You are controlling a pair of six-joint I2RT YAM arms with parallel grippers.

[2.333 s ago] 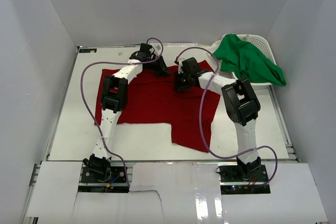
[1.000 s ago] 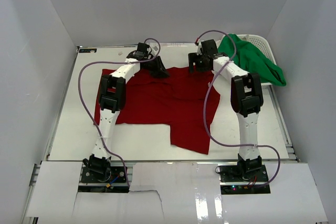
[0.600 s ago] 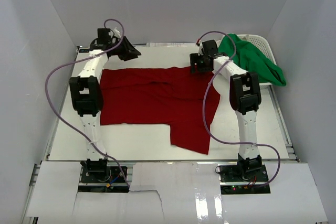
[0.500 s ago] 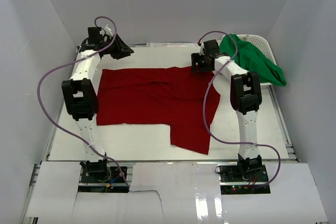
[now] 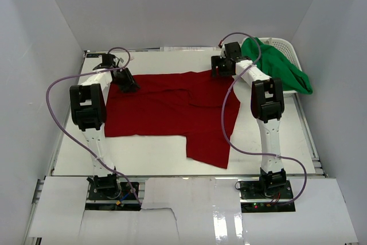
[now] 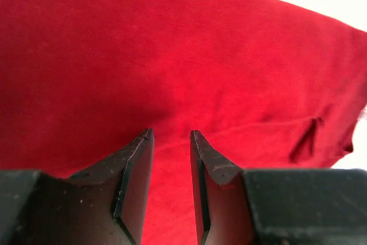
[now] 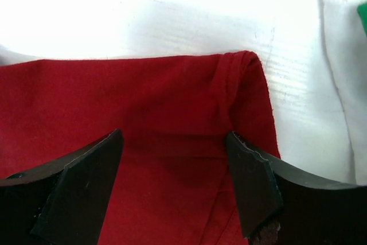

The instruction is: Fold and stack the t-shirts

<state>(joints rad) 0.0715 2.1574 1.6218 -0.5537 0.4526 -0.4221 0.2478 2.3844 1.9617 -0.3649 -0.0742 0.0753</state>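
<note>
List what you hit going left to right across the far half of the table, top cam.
left gripper → red t-shirt → right gripper → green t-shirt. The white basket is skipped because the green t-shirt drapes over it.

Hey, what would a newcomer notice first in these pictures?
The red t-shirt spread across the middle of the table, with the left gripper and right gripper at its far corners. Next, the green t-shirt draped over the white basket at the far right.

The left claw [image 5: 131, 86] sits at the upper left of the top view, angled down, its jaws only narrowly parted. The right claw [image 5: 215, 70], at upper centre-right, gapes wide.
</note>
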